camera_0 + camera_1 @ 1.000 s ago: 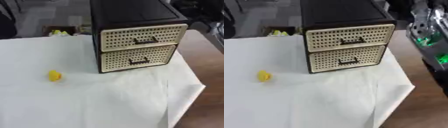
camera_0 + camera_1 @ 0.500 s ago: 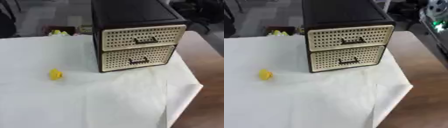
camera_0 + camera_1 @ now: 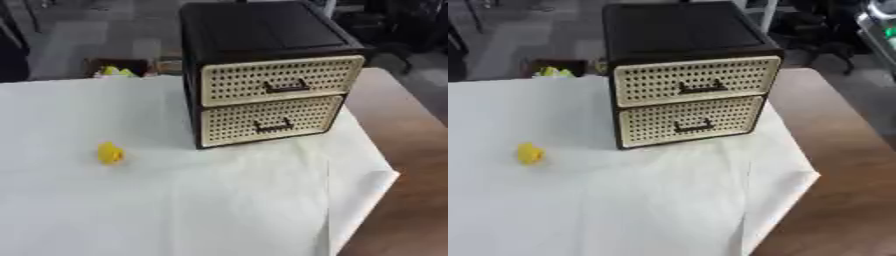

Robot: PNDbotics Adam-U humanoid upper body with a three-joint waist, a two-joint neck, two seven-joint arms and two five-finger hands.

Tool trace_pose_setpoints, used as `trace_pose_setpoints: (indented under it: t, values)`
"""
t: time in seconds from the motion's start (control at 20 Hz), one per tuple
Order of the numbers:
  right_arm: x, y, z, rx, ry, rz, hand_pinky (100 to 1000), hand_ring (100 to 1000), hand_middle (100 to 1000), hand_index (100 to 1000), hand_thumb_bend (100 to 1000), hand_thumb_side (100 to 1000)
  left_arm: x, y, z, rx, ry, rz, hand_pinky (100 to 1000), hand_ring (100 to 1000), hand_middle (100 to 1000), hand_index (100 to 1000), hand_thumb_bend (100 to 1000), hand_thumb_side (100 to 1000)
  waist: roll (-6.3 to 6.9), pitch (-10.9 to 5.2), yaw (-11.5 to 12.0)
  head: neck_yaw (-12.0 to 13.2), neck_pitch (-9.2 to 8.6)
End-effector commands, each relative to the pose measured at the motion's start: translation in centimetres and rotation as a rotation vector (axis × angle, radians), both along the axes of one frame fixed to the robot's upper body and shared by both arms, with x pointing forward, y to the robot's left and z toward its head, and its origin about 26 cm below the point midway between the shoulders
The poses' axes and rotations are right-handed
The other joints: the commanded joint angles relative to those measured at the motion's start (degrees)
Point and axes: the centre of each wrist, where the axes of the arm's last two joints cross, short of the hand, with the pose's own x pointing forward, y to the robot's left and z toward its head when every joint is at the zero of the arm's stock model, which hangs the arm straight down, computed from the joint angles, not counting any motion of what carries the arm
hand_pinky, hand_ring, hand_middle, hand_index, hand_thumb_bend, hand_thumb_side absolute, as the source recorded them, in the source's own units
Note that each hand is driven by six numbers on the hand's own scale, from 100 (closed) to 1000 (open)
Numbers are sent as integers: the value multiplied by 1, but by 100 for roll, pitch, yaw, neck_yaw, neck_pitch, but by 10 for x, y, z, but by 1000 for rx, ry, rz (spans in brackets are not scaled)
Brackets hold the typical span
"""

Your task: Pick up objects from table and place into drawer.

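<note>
A small yellow object [image 3: 109,153] lies on the white cloth [image 3: 175,215] at the left. To its right stands a black two-drawer cabinet [image 3: 254,30] with cream perforated fronts. Its upper drawer [image 3: 282,80] and lower drawer [image 3: 271,121] are both shut, each with a dark handle. Neither hand shows in either view. Only a silver piece of my right arm [image 3: 880,20] with a green light peeks in at the upper right corner of the right eye view.
The cloth's right corner [image 3: 376,180] is folded up at the edge of the bare brown tabletop [image 3: 411,145]. Behind the table, on the floor, sits a box [image 3: 118,67] with something yellow-green in it. Dark chairs stand at the far right.
My right arm, large at the right edge earlier, now shows only in the upper right corner. The yellow object and cabinet have not moved.
</note>
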Motion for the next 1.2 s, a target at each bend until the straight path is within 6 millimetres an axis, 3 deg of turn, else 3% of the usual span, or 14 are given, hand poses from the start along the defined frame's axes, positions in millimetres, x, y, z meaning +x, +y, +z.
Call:
trace_pose_setpoints:
  t: [0.05, 0.5, 1.2]
  values:
    - [-6, 3, 11, -25, 24, 16, 100, 100, 100, 791, 100, 1000, -4, 1, 10, 36, -27, -3, 775, 885, 867, 904, 100, 1000, 9, -118, 3, -60, -58]
    - [1, 15, -1, -31, 159, 45, 100, 100, 100, 797, 100, 1000, -4, -1, 10, 34, -25, -11, 775, 885, 867, 904, 100, 1000, 29, -163, 45, -267, -266]
    - [6, 22, -13, -48, 265, 46, 100, 100, 100, 795, 100, 1000, -4, -2, 9, 31, -20, -22, 775, 885, 866, 904, 100, 1000, 41, -142, 71, -302, -269]
